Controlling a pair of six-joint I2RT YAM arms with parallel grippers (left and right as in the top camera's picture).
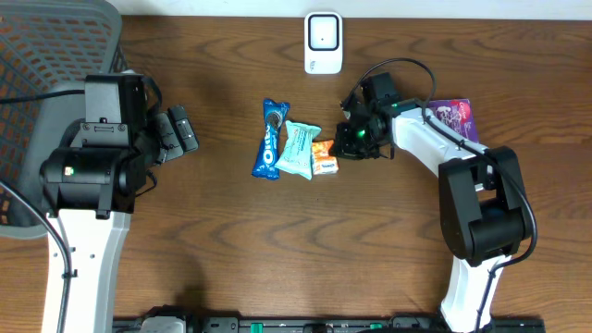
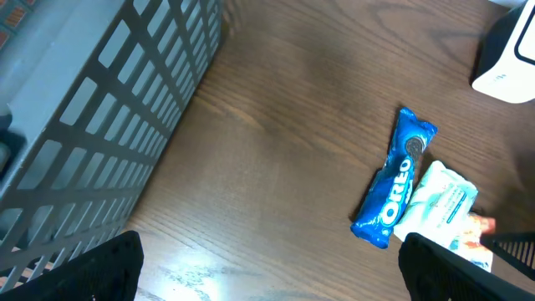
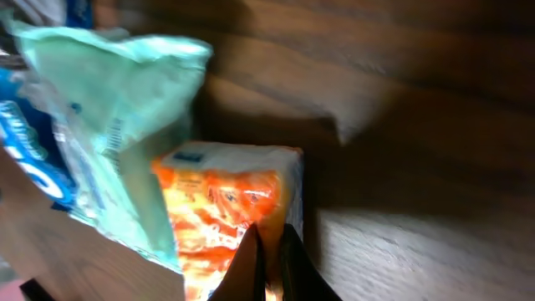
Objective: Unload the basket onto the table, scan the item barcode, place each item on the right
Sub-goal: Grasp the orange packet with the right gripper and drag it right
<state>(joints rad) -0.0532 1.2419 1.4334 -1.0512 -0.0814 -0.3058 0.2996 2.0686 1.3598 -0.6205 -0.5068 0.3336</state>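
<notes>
Grip looks thin: right fingers (image 3: 297,272) pinch orange packet (image 3: 221,196) at its edge. Lift slow, face it twd scanner (image 1: 323,42). Left fingers (image 2: 92,272) spread, idle.

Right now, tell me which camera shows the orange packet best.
The right wrist view: the orange packet fills the middle, close up, the right gripper shut on its edge. Overhead shows it small beside the pale green packet. Left wrist catches only part of it, at the lower right.
</notes>
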